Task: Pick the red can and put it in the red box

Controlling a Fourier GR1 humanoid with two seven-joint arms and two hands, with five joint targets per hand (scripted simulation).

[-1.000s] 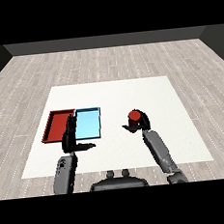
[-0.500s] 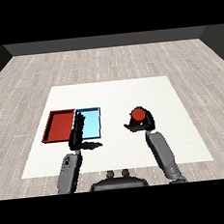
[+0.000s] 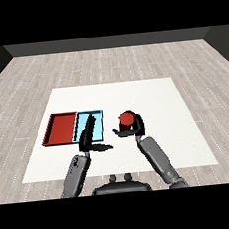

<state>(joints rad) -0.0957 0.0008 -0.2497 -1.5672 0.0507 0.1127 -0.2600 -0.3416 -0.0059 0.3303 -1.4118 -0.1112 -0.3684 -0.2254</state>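
Right hand (image 3: 134, 130) curled round red can (image 3: 127, 118), lifted for carry; red tray (image 3: 61, 129) at 9 o'clock. Left hand (image 3: 88, 139) released, fingers straight, over light blue tray (image 3: 98, 119).

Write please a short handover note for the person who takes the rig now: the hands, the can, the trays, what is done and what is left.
Right hand: curled round the red can, right of both trays.
Left hand: open, fingers straight, over the light blue tray's near edge.
Red tray: leftmost, nothing in it.
Done: can grasped.
Left: carry it left past the blue tray, release in the red tray.
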